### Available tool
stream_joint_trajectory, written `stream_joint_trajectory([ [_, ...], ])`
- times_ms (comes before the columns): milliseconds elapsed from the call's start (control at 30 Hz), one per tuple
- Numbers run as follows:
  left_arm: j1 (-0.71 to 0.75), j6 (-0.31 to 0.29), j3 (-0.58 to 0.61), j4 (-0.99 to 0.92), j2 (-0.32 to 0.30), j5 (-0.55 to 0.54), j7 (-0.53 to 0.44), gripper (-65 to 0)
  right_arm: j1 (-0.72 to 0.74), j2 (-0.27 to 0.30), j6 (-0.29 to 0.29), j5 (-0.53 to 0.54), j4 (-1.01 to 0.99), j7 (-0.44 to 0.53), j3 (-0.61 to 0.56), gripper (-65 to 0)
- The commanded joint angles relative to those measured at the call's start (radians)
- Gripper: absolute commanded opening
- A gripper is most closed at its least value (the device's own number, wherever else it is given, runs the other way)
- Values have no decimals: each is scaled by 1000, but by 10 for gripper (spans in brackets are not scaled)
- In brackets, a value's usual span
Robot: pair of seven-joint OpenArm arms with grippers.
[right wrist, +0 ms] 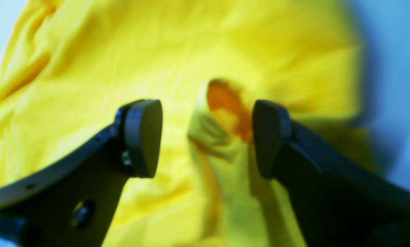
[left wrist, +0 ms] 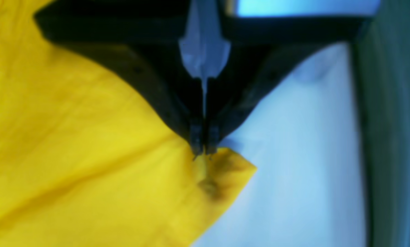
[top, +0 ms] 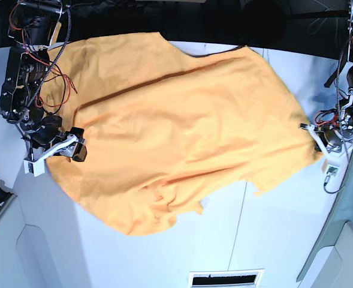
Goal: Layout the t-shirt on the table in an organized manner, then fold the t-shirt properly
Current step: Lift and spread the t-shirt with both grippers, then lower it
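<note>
The t-shirt [top: 176,126] lies spread on the table [top: 272,240], its corner pinched by the clenched left claw [left wrist: 203,151], while the right claw [right wrist: 206,137] gapes over a fold, so pulling may slip the thin grip.

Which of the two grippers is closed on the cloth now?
The left gripper: its black fingers pinch a corner of the orange-yellow cloth t-shirt. The right gripper stands open.

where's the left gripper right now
In the base view the left gripper is at the right, shut on the t-shirt corner over the table.
</note>
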Motion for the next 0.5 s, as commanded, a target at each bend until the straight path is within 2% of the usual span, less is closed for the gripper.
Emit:
stream_joint_trajectory([
  [0,-11,5,-34,17,-27,-3,-14,-650,21,9,8,26,40,23,14,-245],
  [67,5,-4,-98,17,-31,-9,4,-650,22,9,8,47,78,22,37,-245],
  [133,8,-50,-155,17,-31,-38,35,-650,23,9,8,61,109,30,57,-245],
  [233,8,-146,-224,32,-31,-106,72,-494,46,9,3,51,103,61,66,-245],
  [300,10,-191,-259,66,-31,-152,91,-443,76,9,-4,29,75,106,63,-245],
  [467,13,-202,-290,206,-28,-254,143,-439,211,10,-11,-68,-95,181,63,-245],
])
